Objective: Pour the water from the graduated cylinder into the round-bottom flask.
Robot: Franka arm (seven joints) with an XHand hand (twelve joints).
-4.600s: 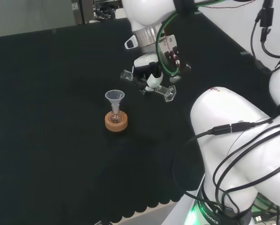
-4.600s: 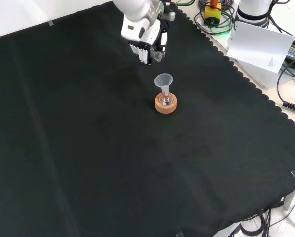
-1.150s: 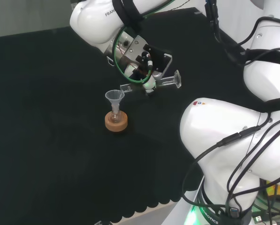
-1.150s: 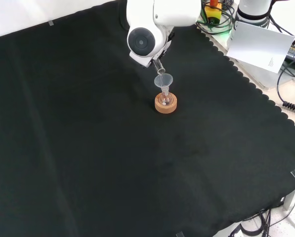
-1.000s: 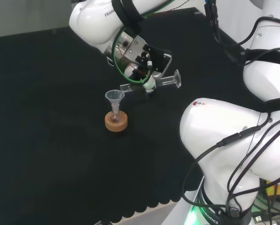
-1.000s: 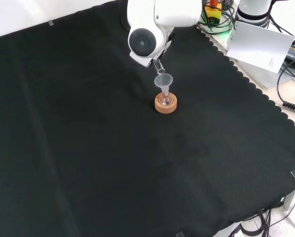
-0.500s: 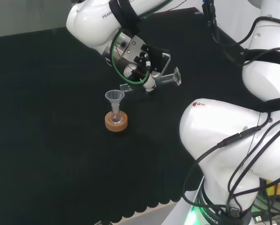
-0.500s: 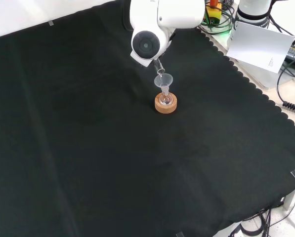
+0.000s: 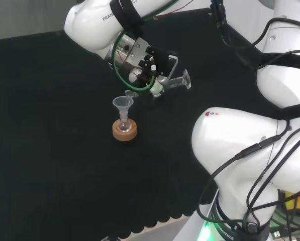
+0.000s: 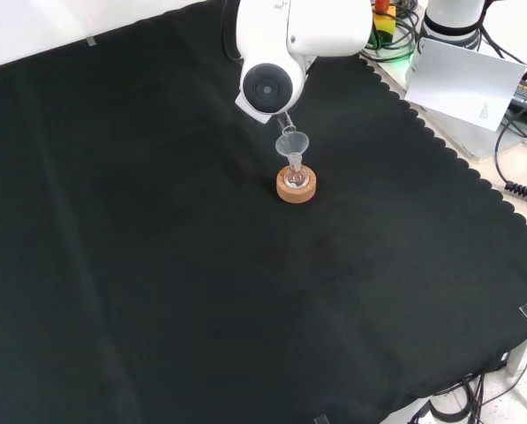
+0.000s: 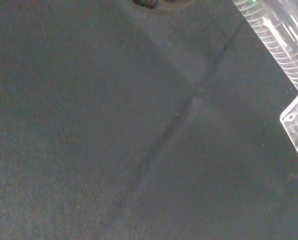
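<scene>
Counter: black cloth (image 10: 157,265) with a scalloped edge covers it; cables and a white sheet lie beyond it in the front view.
Arm: white link (image 10: 272,88) stands before the hand in the front view.
Hand (image 9: 152,68): fingers curled round the graduated cylinder (image 9: 165,85), tipped nearly level.
Flask: round-bottom flask (image 9: 123,123) on a cork ring (image 9: 124,131), funnel (image 9: 122,104) in its neck.
Cylinder mouth: just above the funnel's rim.
</scene>
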